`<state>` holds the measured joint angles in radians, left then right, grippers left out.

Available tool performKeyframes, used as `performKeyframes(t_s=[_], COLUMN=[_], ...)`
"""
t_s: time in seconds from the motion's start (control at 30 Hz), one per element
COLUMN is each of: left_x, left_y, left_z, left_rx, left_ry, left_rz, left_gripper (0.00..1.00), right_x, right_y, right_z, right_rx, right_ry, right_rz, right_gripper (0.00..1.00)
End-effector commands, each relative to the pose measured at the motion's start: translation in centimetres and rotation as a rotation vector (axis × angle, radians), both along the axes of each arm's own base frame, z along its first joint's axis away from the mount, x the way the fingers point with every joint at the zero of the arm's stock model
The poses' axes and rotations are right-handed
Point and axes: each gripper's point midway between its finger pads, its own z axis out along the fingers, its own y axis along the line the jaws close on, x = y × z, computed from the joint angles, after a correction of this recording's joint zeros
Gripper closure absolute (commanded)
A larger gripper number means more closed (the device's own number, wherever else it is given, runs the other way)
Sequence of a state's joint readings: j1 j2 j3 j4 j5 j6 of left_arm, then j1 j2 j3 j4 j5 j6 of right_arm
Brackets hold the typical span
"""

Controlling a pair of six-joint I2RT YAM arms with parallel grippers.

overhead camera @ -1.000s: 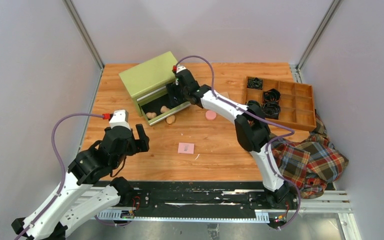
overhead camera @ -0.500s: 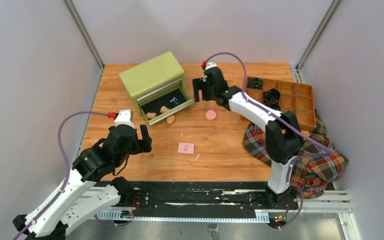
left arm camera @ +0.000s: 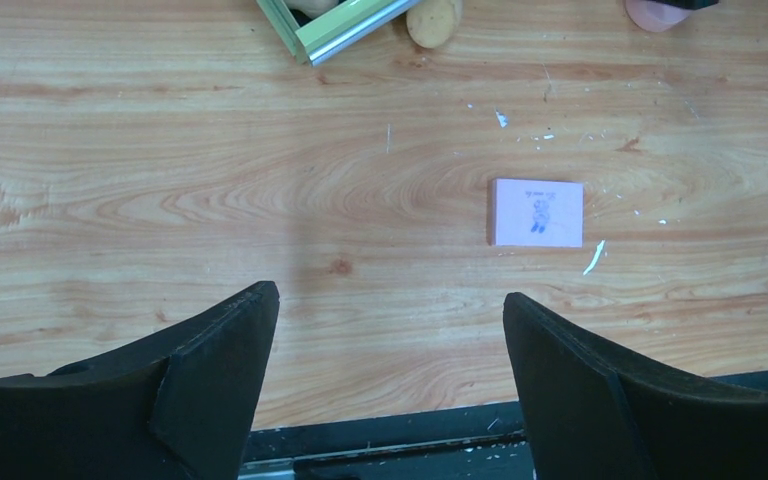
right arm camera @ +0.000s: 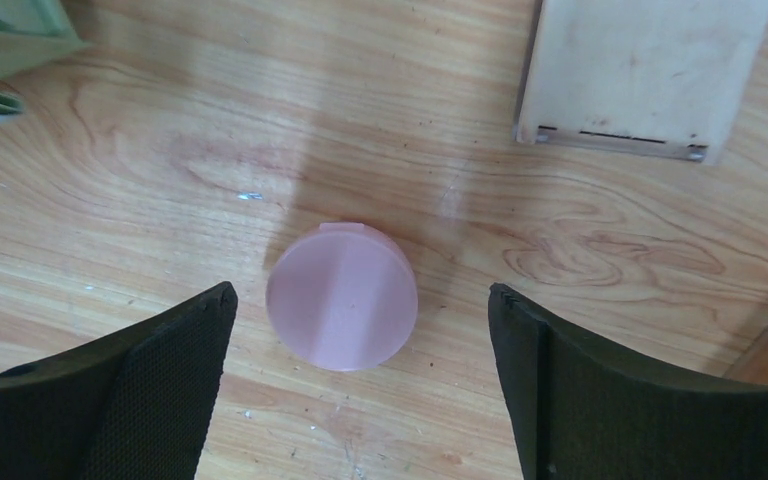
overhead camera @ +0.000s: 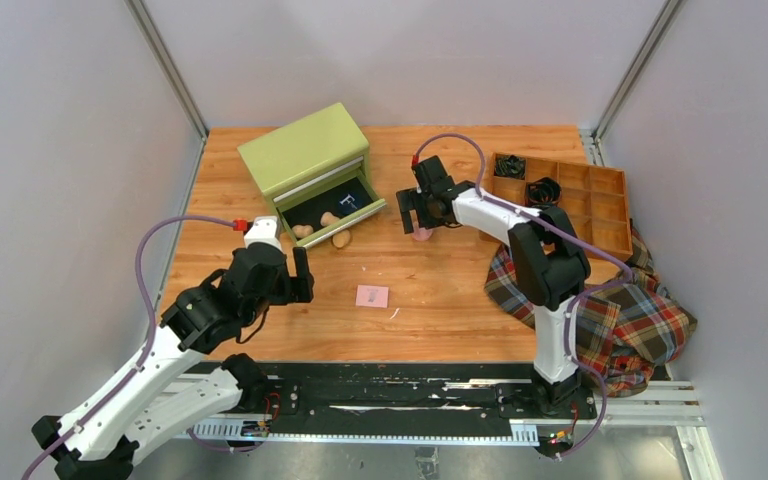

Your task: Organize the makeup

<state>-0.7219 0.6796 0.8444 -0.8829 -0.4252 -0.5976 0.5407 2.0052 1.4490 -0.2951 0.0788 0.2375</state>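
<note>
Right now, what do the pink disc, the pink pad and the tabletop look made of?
Disc: probably moulded plastic, matte and smooth; a small tab on the rim suggests a compact lid.
Pad: thin and flat with a printed figure; paper, card or foam, can't tell.
Table: wood grain, low sheen; solid or laminate unclear.

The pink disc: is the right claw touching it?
Apart. The right wrist view shows the right gripper open, with bare table visible between the pink disc and both fingers.
</note>
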Motion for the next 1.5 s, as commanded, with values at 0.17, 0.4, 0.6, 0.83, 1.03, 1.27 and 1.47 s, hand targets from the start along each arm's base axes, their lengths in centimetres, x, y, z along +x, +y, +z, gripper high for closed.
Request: performKeyframes(t_s=[0.17, 0.4, 0.6, 0.83, 1.03, 1.27, 1.47], left_x=[0.3, 0.4, 0.5, 0.5, 0.0, -0.7, -1.0], left_y=[-0.4, -0.4, -0.3, 0.3, 0.8, 1.1, 1.3], left_z=[0.5, 0.5, 0.7, 1.3, 1.8, 2.0, 1.5], left_rx=[-0.029, -0.025, -0.023, -0.037, -0.043, -0.062, -0.063], left_ry=[-0.024, -0.020, -0.026, -0.049, -0.053, -0.052, -0.043], left_rz=[-0.007, -0.006, 0.004, 0.041, 0.045, 0.044, 0.052], left_gripper=[0.13, 0.13, 0.13, 0.13, 0.13, 0.13, 0.13], right_x=[-2.1, -2.4, -2.2, -2.2, -0.4, 3.3, 4.7], right_y=[-0.2, -0.2, 1.2, 6.5, 11.8, 16.1, 17.4], right_z=[-3.7, -2.3, 4.5, 10.1, 10.0, 8.4, 7.0], right_rx=[-0.039, -0.018, 0.088, 0.212, 0.251, 0.304, 0.309], right_ry=[0.119, 0.098, -0.023, -0.154, -0.162, -0.190, -0.184], right_rz=[0.034, 0.035, 0.066, 0.166, 0.219, 0.197, 0.175], right_gripper=[0.22, 0.68, 0.72, 0.72, 0.69, 0.64, 0.37])
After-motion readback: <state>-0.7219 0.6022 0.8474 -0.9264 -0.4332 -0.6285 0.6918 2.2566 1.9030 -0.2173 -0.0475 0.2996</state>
